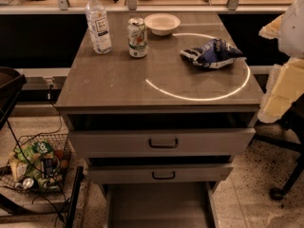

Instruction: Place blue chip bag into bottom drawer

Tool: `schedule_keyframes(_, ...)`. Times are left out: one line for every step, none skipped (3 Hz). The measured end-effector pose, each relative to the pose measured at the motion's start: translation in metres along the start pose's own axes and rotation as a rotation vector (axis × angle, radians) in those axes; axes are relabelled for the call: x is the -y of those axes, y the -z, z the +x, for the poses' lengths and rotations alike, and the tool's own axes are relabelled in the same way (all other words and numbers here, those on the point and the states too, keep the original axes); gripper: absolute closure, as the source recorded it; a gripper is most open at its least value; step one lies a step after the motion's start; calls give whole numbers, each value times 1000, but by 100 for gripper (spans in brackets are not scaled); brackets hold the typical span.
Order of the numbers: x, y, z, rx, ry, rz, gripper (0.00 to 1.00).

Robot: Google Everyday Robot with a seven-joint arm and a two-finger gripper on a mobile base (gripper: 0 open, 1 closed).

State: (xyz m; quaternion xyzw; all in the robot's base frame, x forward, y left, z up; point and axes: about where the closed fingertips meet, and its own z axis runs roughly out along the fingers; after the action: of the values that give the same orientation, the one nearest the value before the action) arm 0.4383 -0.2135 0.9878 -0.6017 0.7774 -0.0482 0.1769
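The blue chip bag lies crumpled on the right side of the cabinet top, right of the white bowl. The bottom drawer is pulled out at the bottom of the view, a flat shallow tray with nothing visible in it. My gripper is open and in view. Its white hand and cream fingers show at the right edge, right of the bag and apart from it.
A water bottle, a drink can and a white bowl stand at the back of the top. Two grey drawer fronts sit slightly ajar. A wire basket of snack packets stands on the floor left, a chair base right.
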Motion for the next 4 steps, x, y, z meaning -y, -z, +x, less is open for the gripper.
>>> schedule_keyframes(0, 0, 0, 0, 0, 0, 0)
schedule_keyframes(16, -8, -6, 61, 0, 44, 0)
schedule_keyframes(61, -34, -26, 212, 22, 123, 0)
schedule_keyframes(110, -57, -56, 306, 34, 194, 0)
